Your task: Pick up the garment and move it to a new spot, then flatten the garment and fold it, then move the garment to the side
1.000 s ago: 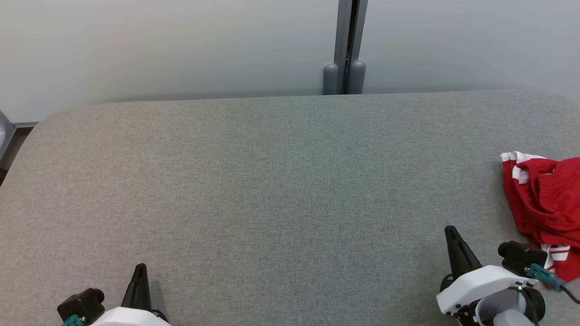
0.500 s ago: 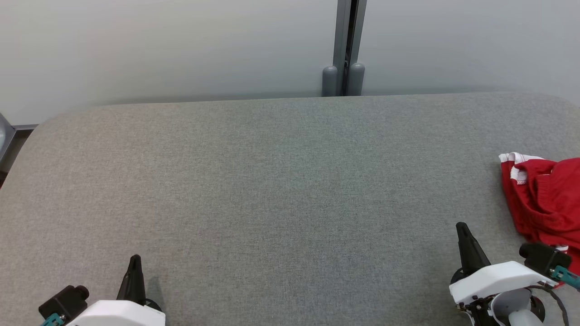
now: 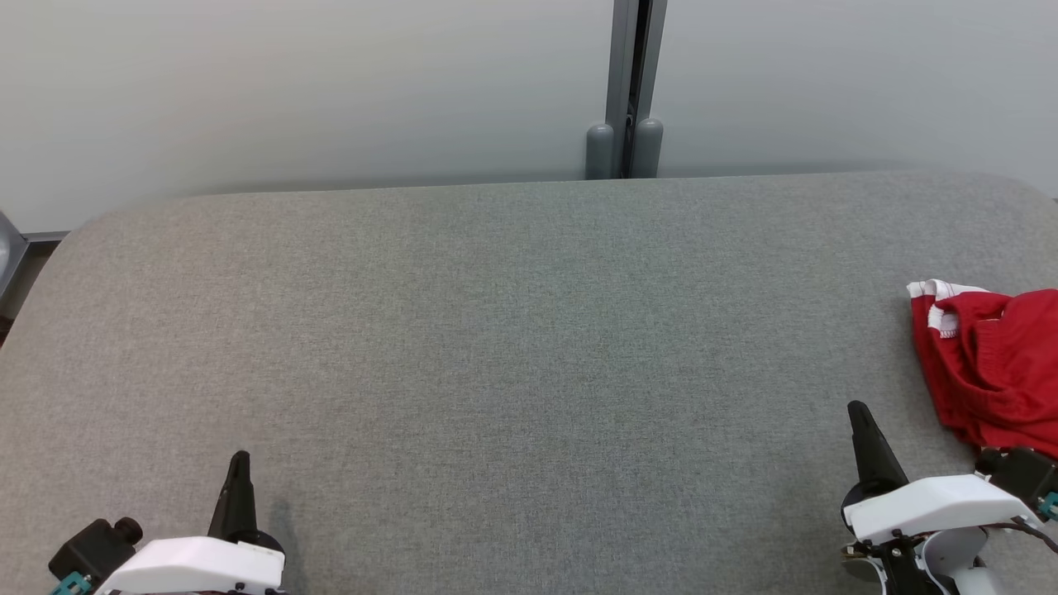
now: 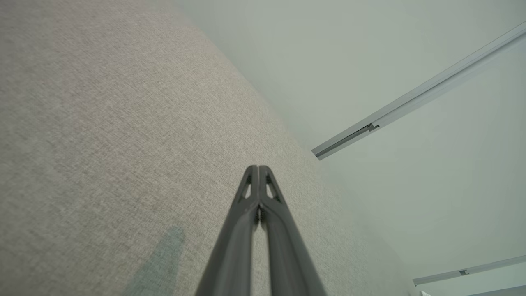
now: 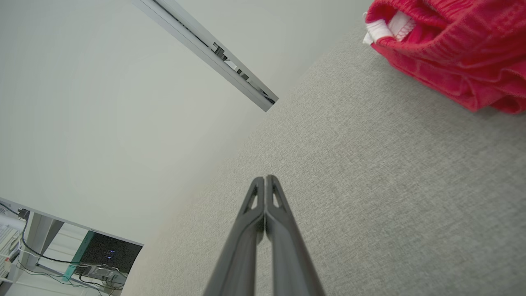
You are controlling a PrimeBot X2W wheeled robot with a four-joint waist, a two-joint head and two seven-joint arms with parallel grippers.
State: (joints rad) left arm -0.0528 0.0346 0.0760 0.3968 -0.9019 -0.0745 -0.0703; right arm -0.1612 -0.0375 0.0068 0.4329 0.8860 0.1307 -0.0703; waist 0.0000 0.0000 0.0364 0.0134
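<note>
Garment, red soft-cloth piece with white ribbed trim [image 3: 988, 372]: lies bunched at the far right edge of the grey fabric-covered counter [image 3: 496, 330]. It is cut off by the head view's border, and neither gripper touches it.

Changes over the last second, left to right:
- Left gripper [image 3: 239, 461]: has shifted outward to the left and a little further up the head view.
- Right gripper [image 3: 858, 411]: has shifted outward to the right. Its tip is now nearer the garment's near-left corner, with bare counter still between them.
- Garment: same heap, same creases. Its slight slide, shared with the grey wall post [image 3: 626, 83], is the camera's, not the cloth's.

Bearing on the task (judgement): the arms are spreading apart with nothing carried. A red bundle at the counter's side fits a heap waiting to be fetched. It fits equally a piece already folded and put aside. The part in view looks rumpled, but too little of it shows to settle which.

Pose, left to right:
- Left gripper: low over bare counter at lower left, pointing toward the wall. Its fingers are pressed together, tips meeting in the left wrist view, and it holds nothing.
- Right gripper: low at lower right, pointing toward the wall and leaning slightly left. Its fingers are likewise pressed together and empty. In the right wrist view the garment sits off to one side of the fingers, not ahead of them.
</note>
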